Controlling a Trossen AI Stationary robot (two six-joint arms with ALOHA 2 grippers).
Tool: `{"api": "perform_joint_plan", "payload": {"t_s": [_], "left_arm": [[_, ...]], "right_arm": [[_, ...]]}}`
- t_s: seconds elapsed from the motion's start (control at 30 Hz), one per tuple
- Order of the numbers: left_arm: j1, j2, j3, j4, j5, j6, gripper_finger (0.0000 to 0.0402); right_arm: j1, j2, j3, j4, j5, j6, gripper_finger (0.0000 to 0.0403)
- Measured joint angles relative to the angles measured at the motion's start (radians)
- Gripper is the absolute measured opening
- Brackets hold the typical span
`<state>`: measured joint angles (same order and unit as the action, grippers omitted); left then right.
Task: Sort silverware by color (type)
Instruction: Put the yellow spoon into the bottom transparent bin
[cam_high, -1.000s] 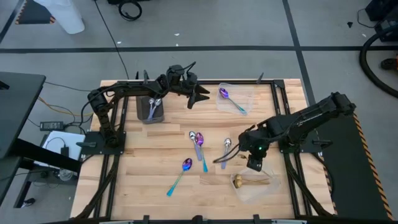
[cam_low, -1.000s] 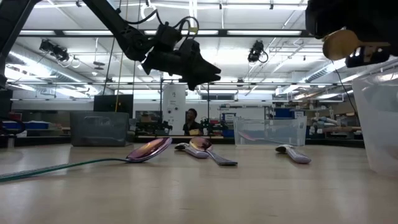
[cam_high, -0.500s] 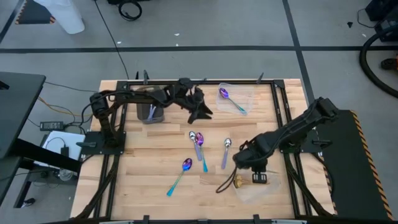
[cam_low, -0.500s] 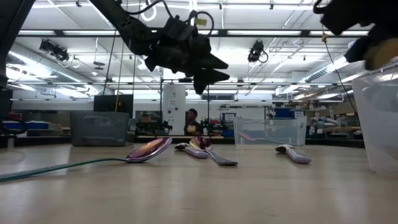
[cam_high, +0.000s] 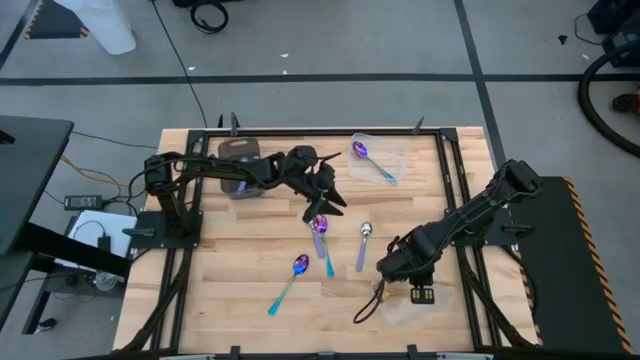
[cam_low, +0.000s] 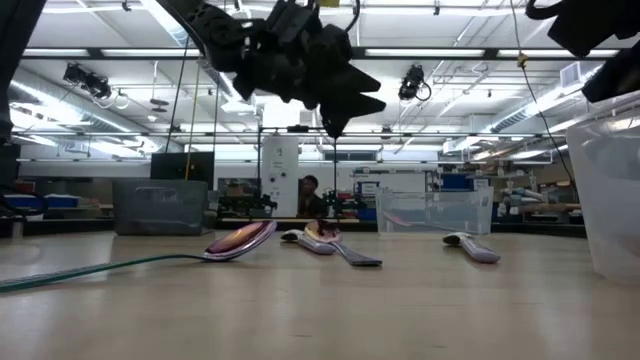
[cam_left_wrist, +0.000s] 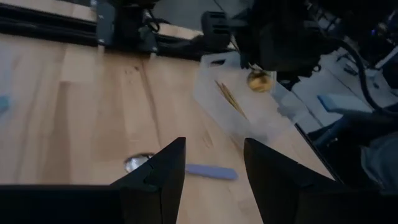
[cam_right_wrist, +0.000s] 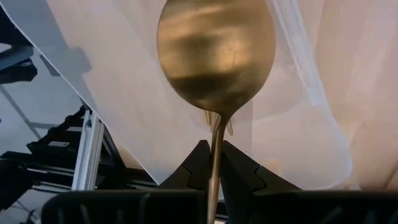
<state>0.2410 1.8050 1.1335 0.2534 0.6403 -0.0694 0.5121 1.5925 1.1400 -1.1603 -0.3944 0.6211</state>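
My right gripper (cam_high: 388, 285) is shut on a gold spoon (cam_right_wrist: 214, 56) over the clear container (cam_high: 412, 305) near the table's front right. My left gripper (cam_high: 330, 196) hangs open above the table's middle, over a silver spoon and a purple-blue one (cam_high: 319, 226) that lie flat side by side. Another spoon with a pale handle (cam_high: 363, 243) and a purple-blue, teal-handled spoon (cam_high: 288, 279) also lie flat on the wood. One more purple-blue spoon (cam_high: 370, 160) rests in the far clear container. The left wrist view shows the open fingers (cam_left_wrist: 211, 180) and the gold spoon (cam_left_wrist: 259, 79) farther off. My right gripper pinches the gold spoon's neck (cam_right_wrist: 215, 132), just below the bowl, between its two fingers. The fingers come slanting steeply down from above. The bowl sticks out past the fingertips over the clear container, and the handle (cam_high: 361, 311) runs back up between the fingers, clear of the table.
A dark grey tray (cam_high: 241, 176) with silver pieces stands at the far left behind the left arm. Black rails (cam_high: 450, 170) frame the wooden top. In the low view the near clear container's wall (cam_low: 612, 190) rises at the right.
My left gripper has swung, still open, from beside the dark tray toward the table's right and near side, to above the middle spoons. My right gripper has gone toward the near edge and tipped more steeply down, carrying the gold spoon over the near container.
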Motion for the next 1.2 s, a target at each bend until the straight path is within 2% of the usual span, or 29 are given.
{"api": "perform_joint_plan", "payload": {"t_s": [0.23, 0.57, 0.73, 0.9, 1.2], "left_arm": [[-0.03, -0.107, 0.0, -0.191, -0.137, 0.13, 0.0171], [-0.115, -0.184, 0.0, -0.649, -0.167, 0.179, 0.0171], [-0.18, -0.185, 0.0, -0.745, -0.304, 0.083, 0.0171], [-0.246, -0.185, -0.039, -0.748, -0.441, -0.09, 0.0171], [-0.378, -0.184, -0.125, -0.736, -0.501, -0.427, 0.0171]], "right_arm": [[0.0, 0.023, 0.0, 0.014, -0.05, 0.004, 0.0032], [0.0, 0.06, -0.002, 0.139, -0.014, -0.013, 0.0033], [0.005, 0.087, -0.005, 0.16, 0.007, -0.071, 0.0033], [0.004, 0.116, -0.015, 0.16, 0.046, -0.129, 0.0034], [-0.005, 0.156, -0.015, 0.151, 0.082, -0.167, 0.0068]]}}
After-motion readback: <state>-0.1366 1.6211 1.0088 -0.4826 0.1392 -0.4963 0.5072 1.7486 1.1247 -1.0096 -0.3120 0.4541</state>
